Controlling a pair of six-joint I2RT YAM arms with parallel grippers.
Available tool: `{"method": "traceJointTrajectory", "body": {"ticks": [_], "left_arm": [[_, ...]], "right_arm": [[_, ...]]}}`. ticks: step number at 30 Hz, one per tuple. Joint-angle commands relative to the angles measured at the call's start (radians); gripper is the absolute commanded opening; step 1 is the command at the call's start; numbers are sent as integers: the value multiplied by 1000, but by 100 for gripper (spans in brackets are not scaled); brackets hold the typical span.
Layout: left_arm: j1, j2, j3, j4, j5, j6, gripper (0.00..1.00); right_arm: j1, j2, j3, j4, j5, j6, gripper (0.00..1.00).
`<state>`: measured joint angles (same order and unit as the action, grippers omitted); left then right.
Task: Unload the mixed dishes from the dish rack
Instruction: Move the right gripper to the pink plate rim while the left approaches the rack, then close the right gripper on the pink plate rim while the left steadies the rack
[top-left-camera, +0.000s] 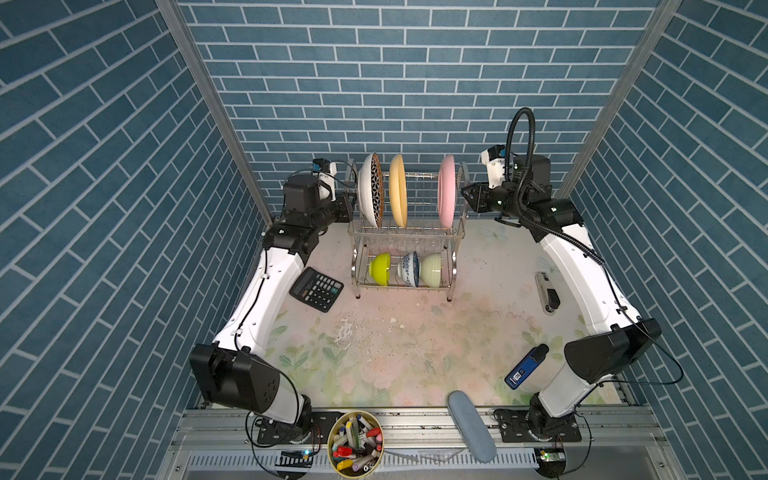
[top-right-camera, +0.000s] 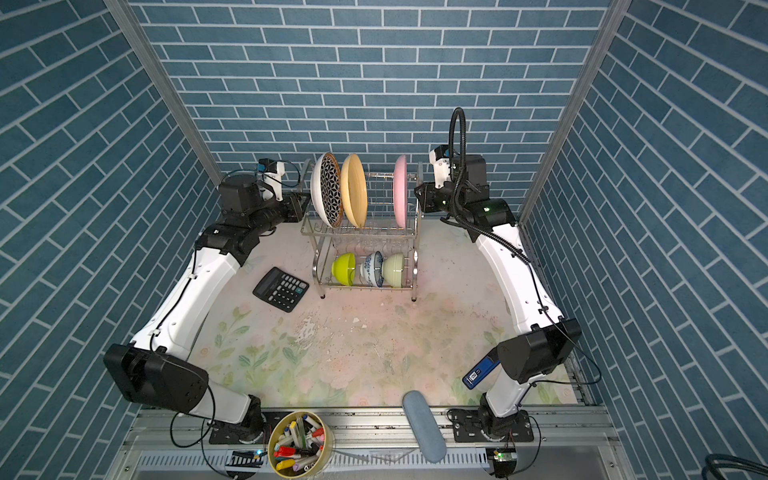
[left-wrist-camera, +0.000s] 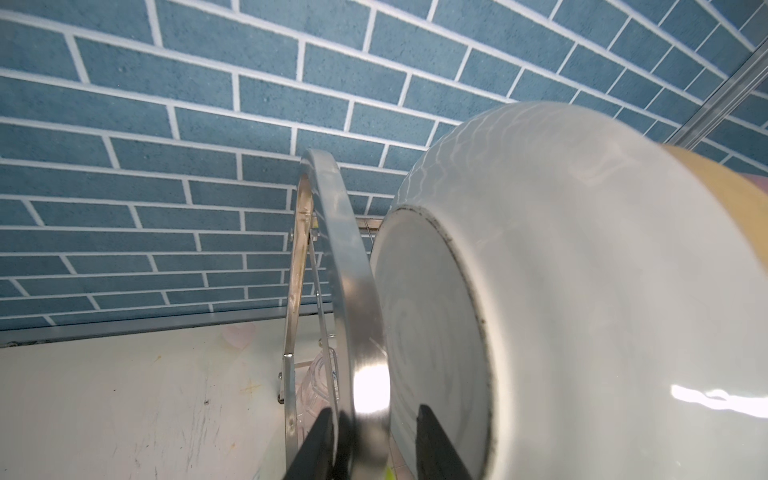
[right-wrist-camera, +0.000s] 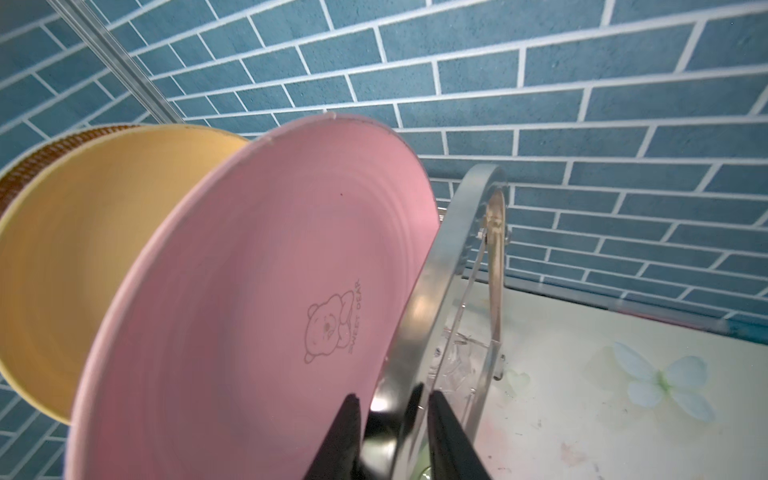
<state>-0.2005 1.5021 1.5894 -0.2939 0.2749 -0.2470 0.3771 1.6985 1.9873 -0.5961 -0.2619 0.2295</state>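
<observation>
Steel arches of the dish rack (top-left-camera: 405, 237) are straddled: left gripper (left-wrist-camera: 374, 409) fingers stand apart, right gripper (right-wrist-camera: 394, 395) clamping cannot be told. Both should be closed squarely, plates (top-left-camera: 398, 191) untouched.

I read SWEET DEAR beside a bear outline on the pink plate (right-wrist-camera: 249, 291), calculator (top-left-camera: 316, 289) keys too small for me, blue device (top-left-camera: 525, 365) label illegible

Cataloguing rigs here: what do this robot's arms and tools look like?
The left arm and right arm both have smooth white shells between boxy black joints. A ribbed black hose loops over the right one. The left tool and right tool each have two slim black fingers.
</observation>
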Motion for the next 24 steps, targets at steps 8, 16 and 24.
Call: {"method": "traceJointTrajectory", "body": {"ticks": [8, 16, 24], "left_arm": [[-25, 27, 48, -4, 1, 6, 31], [-40, 41, 67, -11, -2, 3, 30], [-45, 12, 63, -29, -47, -5, 44]], "right_arm": [[2, 46, 100, -35, -1, -35, 8], [0, 85, 156, -71, 21, -64, 5], [0, 72, 162, -87, 9, -74, 21]]}}
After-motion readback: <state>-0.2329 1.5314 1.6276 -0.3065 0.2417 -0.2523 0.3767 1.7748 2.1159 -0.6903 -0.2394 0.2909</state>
